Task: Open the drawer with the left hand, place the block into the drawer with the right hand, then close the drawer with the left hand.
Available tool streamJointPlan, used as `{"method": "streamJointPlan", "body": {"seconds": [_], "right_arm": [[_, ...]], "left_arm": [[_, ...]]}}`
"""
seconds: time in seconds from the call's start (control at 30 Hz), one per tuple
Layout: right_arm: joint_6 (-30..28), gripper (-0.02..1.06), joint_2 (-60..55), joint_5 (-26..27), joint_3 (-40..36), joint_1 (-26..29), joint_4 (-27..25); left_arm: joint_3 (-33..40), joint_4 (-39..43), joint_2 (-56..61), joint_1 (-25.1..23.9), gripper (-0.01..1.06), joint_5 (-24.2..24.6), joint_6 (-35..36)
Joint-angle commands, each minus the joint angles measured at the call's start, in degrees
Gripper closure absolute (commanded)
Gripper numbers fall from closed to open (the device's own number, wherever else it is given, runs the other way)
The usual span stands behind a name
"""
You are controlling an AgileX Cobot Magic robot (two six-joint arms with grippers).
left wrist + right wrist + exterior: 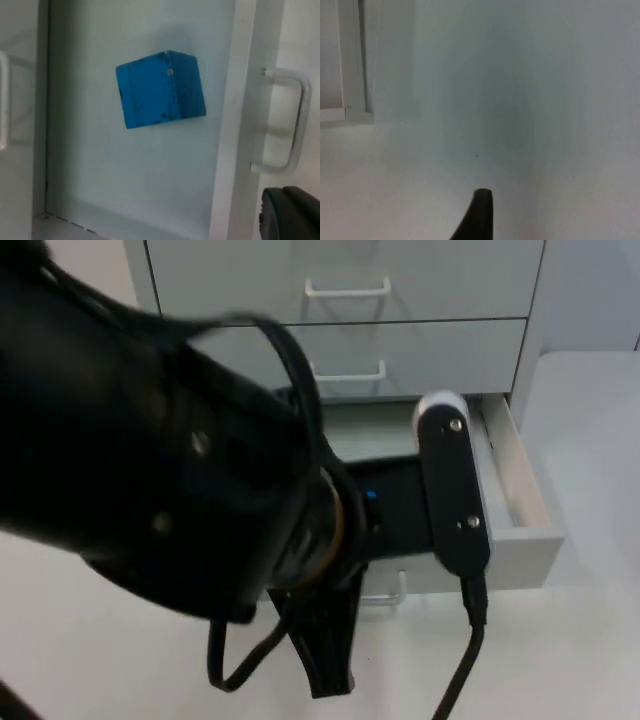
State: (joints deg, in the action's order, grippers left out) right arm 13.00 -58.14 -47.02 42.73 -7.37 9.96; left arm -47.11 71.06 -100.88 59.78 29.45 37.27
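A blue block (160,90) lies on the floor of the open bottom drawer (240,125), tilted, apart from its walls. The white handle (295,120) sits on the drawer front. From above, the drawer (522,490) stands pulled out of the cabinet, and my left arm hides most of its inside. My left gripper (325,665) hangs over the table just in front of the drawer handle (385,595), not touching it. My right gripper (477,217) waits well above bare white table, with nothing held in sight.
Two shut drawers with white handles (347,288) sit above the open one in the grey cabinet (440,350). A cabinet corner (350,112) stands near the right gripper. White table (590,660) spreads in front and to the right.
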Motion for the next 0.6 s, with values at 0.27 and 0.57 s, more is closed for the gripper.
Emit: {"method": "streamJointPlan", "body": {"seconds": [0.27,0.57], "right_arm": [[0.19,0.26,0.3,0.81,-0.08,0.33,0.21],[0.19,0.26,0.3,0.91,-0.08,0.33,0.21]], "left_arm": [[0.03,8.28,-5.26,0.22,1.05,-1.24,9.09],[0.03,20.47,-9.59,0.22,1.05,0.91,21.75]]}}
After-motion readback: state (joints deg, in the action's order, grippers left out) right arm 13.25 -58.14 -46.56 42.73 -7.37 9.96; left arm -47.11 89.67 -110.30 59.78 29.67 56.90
